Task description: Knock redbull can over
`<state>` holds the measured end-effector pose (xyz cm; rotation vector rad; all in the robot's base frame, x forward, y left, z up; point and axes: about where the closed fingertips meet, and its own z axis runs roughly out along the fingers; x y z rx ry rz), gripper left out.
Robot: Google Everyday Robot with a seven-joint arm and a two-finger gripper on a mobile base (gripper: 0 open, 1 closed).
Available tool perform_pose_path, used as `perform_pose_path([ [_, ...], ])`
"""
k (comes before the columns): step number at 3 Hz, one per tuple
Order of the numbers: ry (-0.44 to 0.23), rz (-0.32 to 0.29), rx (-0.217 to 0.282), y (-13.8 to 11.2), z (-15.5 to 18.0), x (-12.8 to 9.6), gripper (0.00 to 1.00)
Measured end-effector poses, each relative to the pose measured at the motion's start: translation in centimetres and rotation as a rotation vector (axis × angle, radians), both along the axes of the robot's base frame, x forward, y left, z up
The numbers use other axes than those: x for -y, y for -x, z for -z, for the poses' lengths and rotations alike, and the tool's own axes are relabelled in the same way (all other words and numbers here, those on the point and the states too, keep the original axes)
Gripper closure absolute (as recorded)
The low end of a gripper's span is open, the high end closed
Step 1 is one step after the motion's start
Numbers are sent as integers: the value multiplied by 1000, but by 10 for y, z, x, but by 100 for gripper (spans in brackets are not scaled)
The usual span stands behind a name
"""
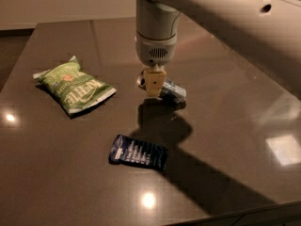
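I am seeing the gripper hanging low over the table, overlapping the redbull can, which is lying on its side mid-table. I cannot tell its opening or hold.

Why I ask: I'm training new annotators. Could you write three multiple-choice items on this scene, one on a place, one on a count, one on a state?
1. Where does the flat dark blue snack packet lie?
A. Nearer the camera than the gripper
B. On the crinkled green chip bag
C. At the table's far edge

2. How many snack packages lie on the glossy dark table?
A. One
B. Two
C. Four

3. How is the slim silvery-blue metal redbull can placed?
A. Upright
B. On its side
C. Lifted clear

Answers:
1 A: the packet lies apart in the foreground, while the gripper hangs low right beside the can.
2 B: only the chip bag and the snack packet.
3 B: its long side rests on the table.
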<state>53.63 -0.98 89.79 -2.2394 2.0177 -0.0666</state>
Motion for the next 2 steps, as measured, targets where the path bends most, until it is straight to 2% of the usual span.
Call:
perform_pose_path([
  [1, 27, -27, -6, 3, 7, -2, 14],
  [2, 44, -55, -24, 6, 15, -3, 0],
])
